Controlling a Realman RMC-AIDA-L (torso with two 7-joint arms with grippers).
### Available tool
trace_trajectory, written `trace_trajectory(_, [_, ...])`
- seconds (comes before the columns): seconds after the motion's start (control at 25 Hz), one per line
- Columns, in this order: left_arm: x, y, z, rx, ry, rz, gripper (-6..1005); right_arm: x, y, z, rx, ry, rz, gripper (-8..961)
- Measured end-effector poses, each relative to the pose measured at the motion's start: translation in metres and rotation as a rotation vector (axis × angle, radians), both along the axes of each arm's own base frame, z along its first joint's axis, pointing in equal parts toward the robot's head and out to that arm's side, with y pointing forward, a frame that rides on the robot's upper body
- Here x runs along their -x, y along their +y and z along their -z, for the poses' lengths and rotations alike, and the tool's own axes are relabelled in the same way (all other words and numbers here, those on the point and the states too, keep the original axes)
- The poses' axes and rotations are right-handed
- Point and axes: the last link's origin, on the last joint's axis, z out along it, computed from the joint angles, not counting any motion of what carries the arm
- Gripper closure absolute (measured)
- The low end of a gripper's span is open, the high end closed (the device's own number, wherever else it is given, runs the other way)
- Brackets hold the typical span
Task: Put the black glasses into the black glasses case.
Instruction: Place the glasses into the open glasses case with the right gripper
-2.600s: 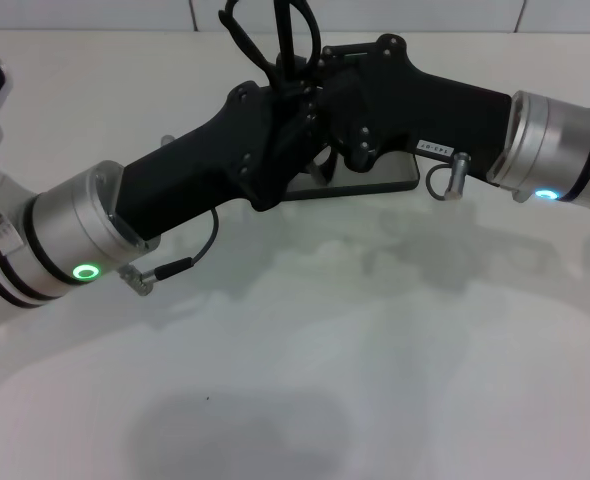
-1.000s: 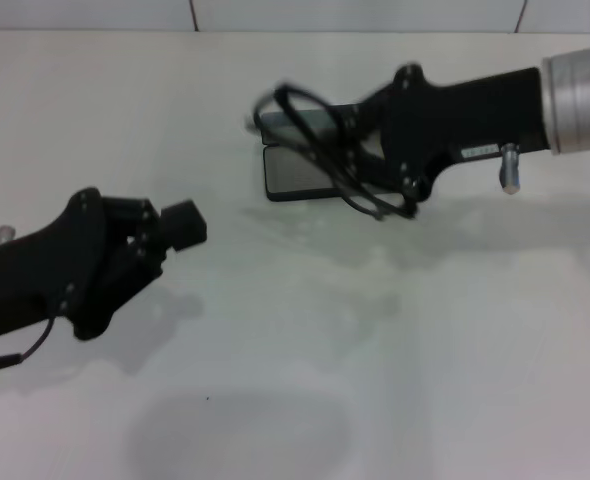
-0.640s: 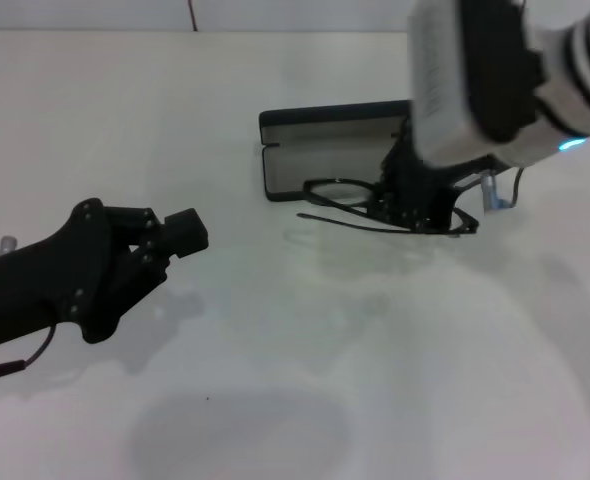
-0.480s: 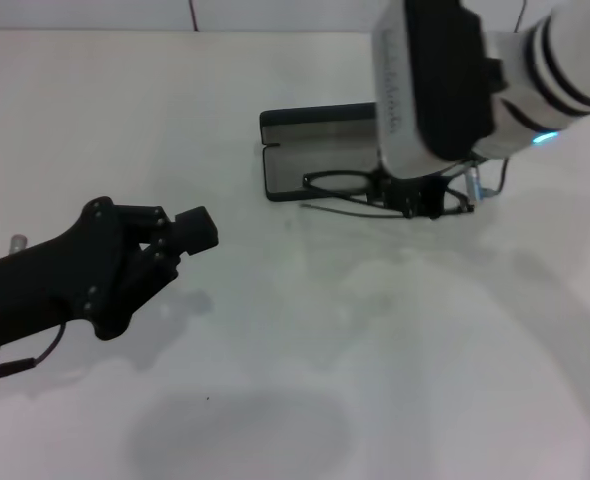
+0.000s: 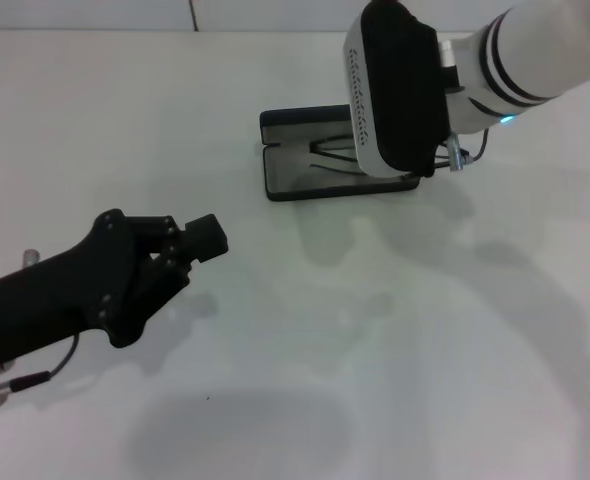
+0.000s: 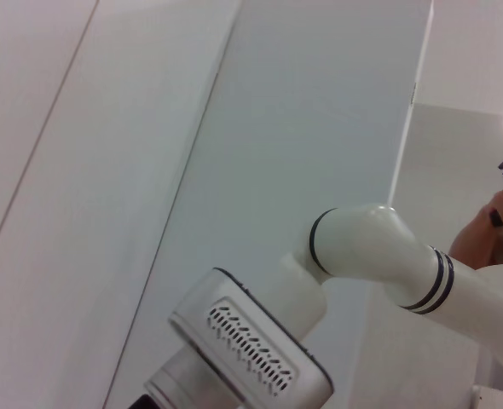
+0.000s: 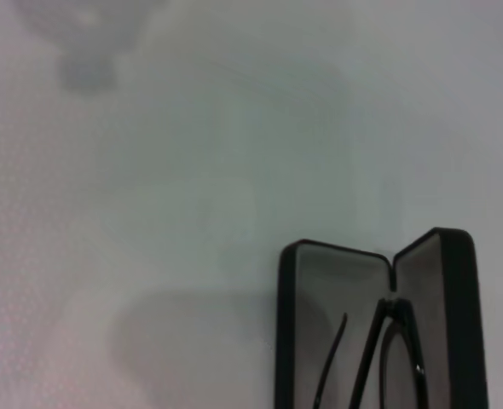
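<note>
glasses over the open case, right arm above

we see the glasses (image 7: 388, 358) at the right gripper above the open case (image 5: 295, 180), with the frame and one temple over the grey lining. in the head view only a bit of the frame (image 5: 327, 150) shows, the rest hidden under the right arm.

the case lies flat on the white table (image 5: 375, 330), toward the far side, its two halves spread apart and the lining up.

our right arm reaches in from the right and hangs straight over the case, its wrist block covering the case's right half. the right gripper is hidden beneath it, so we cannot tell whether its claw is apart or together.

our left gripper (image 5: 200, 240) sits low on the left, well apart from the case, above bare table. its fingers look drawn together with nothing between them.

the left wrist view shows only a wall, the right arm and part of a person at the right edge.
</note>
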Motion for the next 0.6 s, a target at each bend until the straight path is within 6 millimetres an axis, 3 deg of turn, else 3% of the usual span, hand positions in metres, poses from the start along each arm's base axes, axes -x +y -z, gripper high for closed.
trace_trajectory(0.6, [0.005, -0.012, 0.009, -0.012, -0.005, -0.034, 960, -0.006, 0.003, 0.036, 0.012, -0.038, -0.162, 799])
